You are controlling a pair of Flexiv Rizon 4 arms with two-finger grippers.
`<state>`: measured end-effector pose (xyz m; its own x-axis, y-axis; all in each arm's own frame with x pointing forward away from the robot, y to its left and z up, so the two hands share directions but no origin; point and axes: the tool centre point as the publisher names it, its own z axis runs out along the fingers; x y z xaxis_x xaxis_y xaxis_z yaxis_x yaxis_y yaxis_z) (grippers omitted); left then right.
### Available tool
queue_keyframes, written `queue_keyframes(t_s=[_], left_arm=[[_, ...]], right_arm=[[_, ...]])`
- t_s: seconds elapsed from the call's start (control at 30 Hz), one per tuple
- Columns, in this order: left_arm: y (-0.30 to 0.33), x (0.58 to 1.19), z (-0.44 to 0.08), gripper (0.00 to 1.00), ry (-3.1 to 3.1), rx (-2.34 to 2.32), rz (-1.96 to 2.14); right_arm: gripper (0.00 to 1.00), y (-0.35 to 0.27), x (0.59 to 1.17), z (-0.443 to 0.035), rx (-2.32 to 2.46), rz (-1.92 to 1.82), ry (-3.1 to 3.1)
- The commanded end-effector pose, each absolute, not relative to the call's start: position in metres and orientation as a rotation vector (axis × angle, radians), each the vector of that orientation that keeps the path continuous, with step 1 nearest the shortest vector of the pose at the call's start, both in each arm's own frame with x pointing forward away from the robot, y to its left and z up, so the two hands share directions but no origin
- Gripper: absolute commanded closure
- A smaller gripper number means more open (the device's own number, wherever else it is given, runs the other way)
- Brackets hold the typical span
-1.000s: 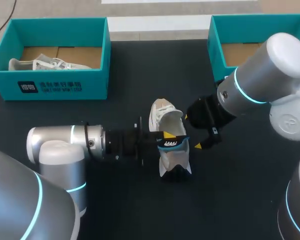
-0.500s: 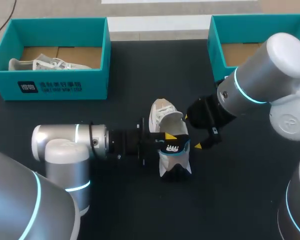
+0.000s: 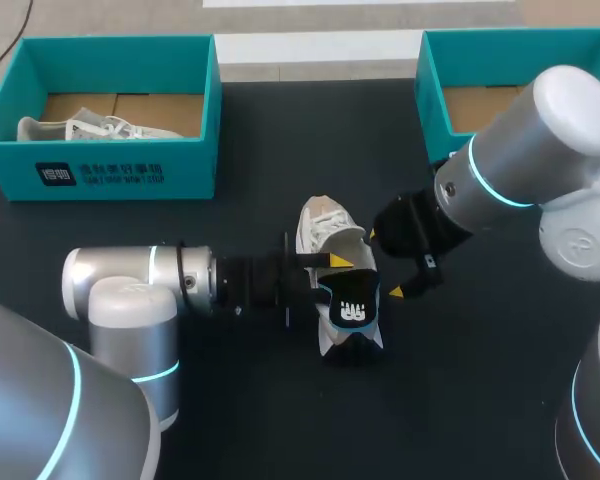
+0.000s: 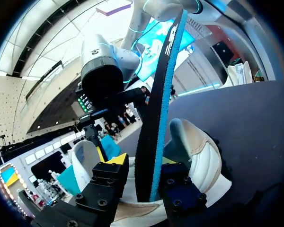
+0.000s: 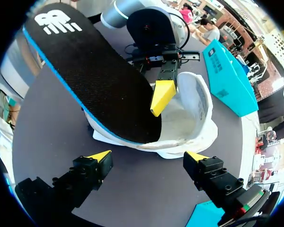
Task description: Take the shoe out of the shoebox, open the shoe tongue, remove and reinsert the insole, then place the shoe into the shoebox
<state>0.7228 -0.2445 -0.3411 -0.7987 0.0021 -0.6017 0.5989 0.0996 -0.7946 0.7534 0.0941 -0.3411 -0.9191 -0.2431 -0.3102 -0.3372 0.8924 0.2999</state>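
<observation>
A: Entry, table middle. Where is the shoe?

B: White shoe (image 3: 325, 228) lies on the dark table (image 3: 230, 400), between the two arms, outside both boxes. Its long axis runs near to far.

A: Insole?

B: Black insole (image 3: 353, 305) with a blue edge, partly out of the shoe. The lower end sits in the shoe opening and the rest slants up and toward the near side.

A: Left gripper?

B: Left gripper (image 3: 342, 275) comes in from the left, level with the shoe. In the left wrist view the insole (image 4: 158, 118) stands edge-on between its two fingers. In the right wrist view one of its fingertips (image 5: 161, 97) stands just off the insole's black face. I read it as open around the insole. The shoe (image 4: 199, 156) lies right under and beside those fingers.

A: Right gripper?

B: Right gripper (image 3: 384, 264) is just right of the shoe, with its jaws spread wide and holding nothing. From its own camera the right gripper (image 5: 146, 156) has the shoe (image 5: 194, 109) and insole (image 5: 90, 80) ahead of its tips, apart from both.

A: Boxes?

B: Left shoebox (image 3: 100, 165), teal, far left, holds a second shoe (image 3: 90, 128). Right shoebox (image 3: 460, 70), teal, far right, is partly hidden by the right arm. Both are well apart from the shoe on the table.
</observation>
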Motion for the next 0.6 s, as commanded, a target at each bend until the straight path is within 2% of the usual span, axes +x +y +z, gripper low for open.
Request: queue_keyframes(t_s=[0.03, 0.27, 0.6], left_arm=[[-0.243, 0.718, -0.338, 0.66, 1.933, 0.590, -1.743], [-0.242, 0.719, -0.331, 0.73, 1.927, 0.597, -1.744], [-0.238, 0.707, -0.316, 0.71, 1.942, 0.596, -1.752]], right_arm=[[0.00, 0.095, 0.753, -0.342, -0.437, 0.510, 2.793], [0.00, 0.095, 0.753, -0.342, -0.437, 0.510, 2.793], [0.00, 0.095, 0.753, -0.342, -0.437, 0.510, 2.793]])
